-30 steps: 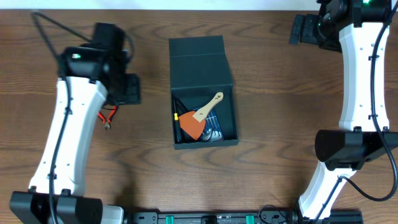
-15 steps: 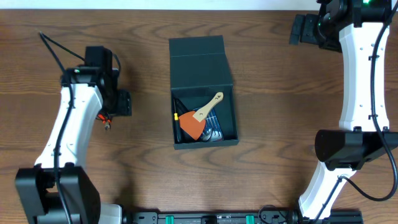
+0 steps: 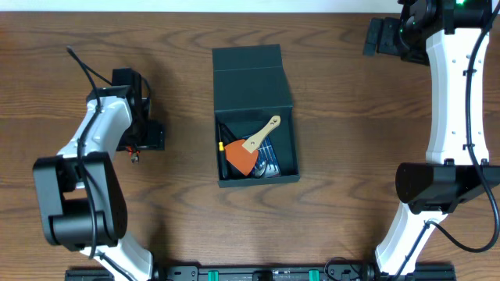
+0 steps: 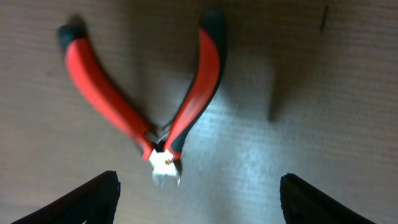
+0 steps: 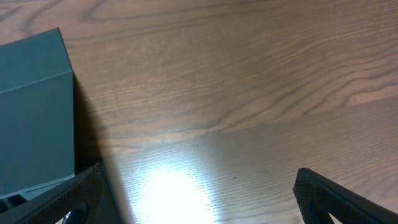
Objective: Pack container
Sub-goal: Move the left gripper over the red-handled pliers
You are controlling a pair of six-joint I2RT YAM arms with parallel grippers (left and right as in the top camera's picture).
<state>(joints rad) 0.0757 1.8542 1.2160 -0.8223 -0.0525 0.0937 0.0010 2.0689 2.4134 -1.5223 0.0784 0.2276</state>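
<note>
The dark teal-green container (image 3: 253,86) lies in the middle of the table with its flap lid open toward the back. Inside it are a wooden-handled scraper with an orange blade (image 3: 247,153) and other small tools. Red-handled pliers (image 4: 155,106) lie on the table at the left, mostly hidden under my left gripper (image 3: 144,134) in the overhead view. In the left wrist view my left gripper (image 4: 199,196) is open, with the pliers' nose between its fingertips. My right gripper (image 5: 199,199) is open and empty over bare table at the far right back; the container's corner (image 5: 34,121) shows at its left.
The table is brown wood. My right arm (image 3: 453,94) runs along the right side. My left arm's base (image 3: 170,272) stands at the front left.
My left arm has lowered, bringing the gripper down over the pliers. The right arm and the container have not moved.
</note>
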